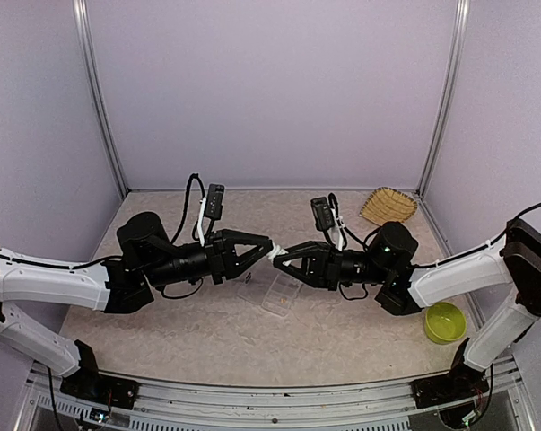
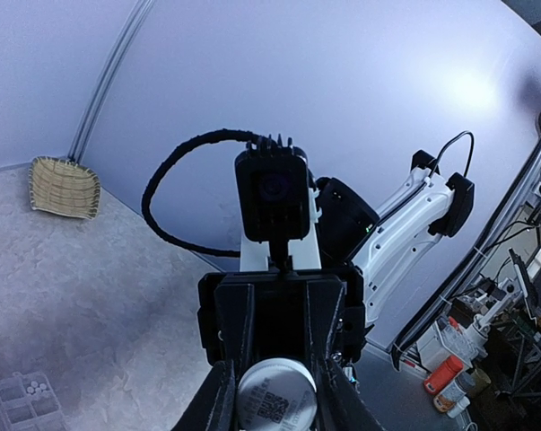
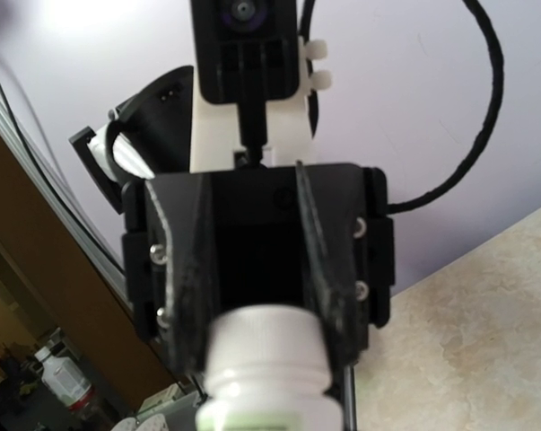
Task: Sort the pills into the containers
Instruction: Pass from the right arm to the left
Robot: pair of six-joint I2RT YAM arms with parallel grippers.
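My left gripper [image 1: 267, 249] and right gripper [image 1: 278, 255] meet tip to tip above the table's middle. The right one is shut on, and the left one still part open around, a small white pill bottle [image 1: 272, 250] held in the air between them. The left wrist view shows the bottle's round white end with a QR code [image 2: 276, 397] between black fingers. The right wrist view shows its ribbed white cap [image 3: 268, 346] and a green label below. The clear compartment box [image 1: 272, 292] lies open on the table just under the grippers. It also shows in the left wrist view [image 2: 21, 406], with a few white pills [image 2: 35, 388] in one compartment.
A woven straw basket [image 1: 388, 206] sits at the back right corner and shows in the left wrist view [image 2: 64, 187]. A lime-green bowl [image 1: 444, 321] stands at the right near my right arm. Walls close the back and both sides.
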